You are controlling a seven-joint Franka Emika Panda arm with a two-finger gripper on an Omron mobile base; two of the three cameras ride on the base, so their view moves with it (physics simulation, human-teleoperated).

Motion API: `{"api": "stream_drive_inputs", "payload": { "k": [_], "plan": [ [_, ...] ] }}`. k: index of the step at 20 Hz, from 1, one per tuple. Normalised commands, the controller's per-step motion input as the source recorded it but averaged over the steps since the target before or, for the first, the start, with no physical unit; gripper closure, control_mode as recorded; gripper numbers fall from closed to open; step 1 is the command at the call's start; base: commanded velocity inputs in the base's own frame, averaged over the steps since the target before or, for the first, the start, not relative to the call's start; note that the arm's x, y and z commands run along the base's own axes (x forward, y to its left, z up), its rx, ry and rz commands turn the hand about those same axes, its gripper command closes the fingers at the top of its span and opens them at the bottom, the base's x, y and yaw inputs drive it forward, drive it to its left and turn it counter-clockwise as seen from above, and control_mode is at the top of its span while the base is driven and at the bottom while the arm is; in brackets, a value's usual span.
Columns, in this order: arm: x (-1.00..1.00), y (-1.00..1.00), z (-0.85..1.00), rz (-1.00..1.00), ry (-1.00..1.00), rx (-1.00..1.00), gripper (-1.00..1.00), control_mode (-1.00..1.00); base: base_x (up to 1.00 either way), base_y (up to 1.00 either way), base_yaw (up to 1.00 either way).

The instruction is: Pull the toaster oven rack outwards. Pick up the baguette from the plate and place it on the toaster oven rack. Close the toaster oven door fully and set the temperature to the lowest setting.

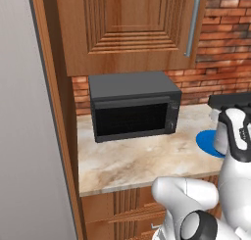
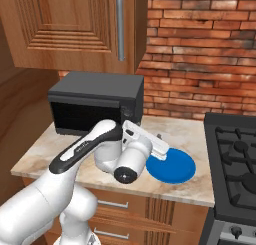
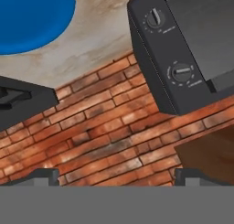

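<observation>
Dark grey toaster oven [image 1: 133,107], door apparently shut, two knobs; claw [image 3: 114,177] wide, empty.

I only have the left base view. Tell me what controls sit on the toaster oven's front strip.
Observer: The hand view shows two round knobs on the toaster oven, one past the other along the strip. I cannot read their markings.
Operator: Now give me what lies right of the blue plate. The arm blocks me there.
Observer: In the right base view a black stove with burner grates stands just right of the plate.
Operator: Report the gripper.
Observer: The gripper is open: in the hand view its fingertips stand wide apart, with nothing between them, looking toward the brick wall.
</observation>
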Motion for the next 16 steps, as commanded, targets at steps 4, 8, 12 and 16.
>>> {"api": "stream_drive_inputs", "payload": {
  "k": [4,8,12,16],
  "plan": [
    [0.0,0.0,-0.03,0.0,0.0,-0.03,-1.0,-1.0,0.0,0.0,0.0],
    [0.0,0.0,-0.04,0.0,-0.01,-0.01,-1.0,-1.0,0.0,0.0,0.0],
    [0.0,0.0,-0.12,0.04,0.0,0.0,-1.0,-1.0,0.0,0.0,0.0],
    [0.01,0.07,-0.18,0.09,0.02,-0.06,-1.0,-1.0,0.0,0.0,0.0]
  ]
}}
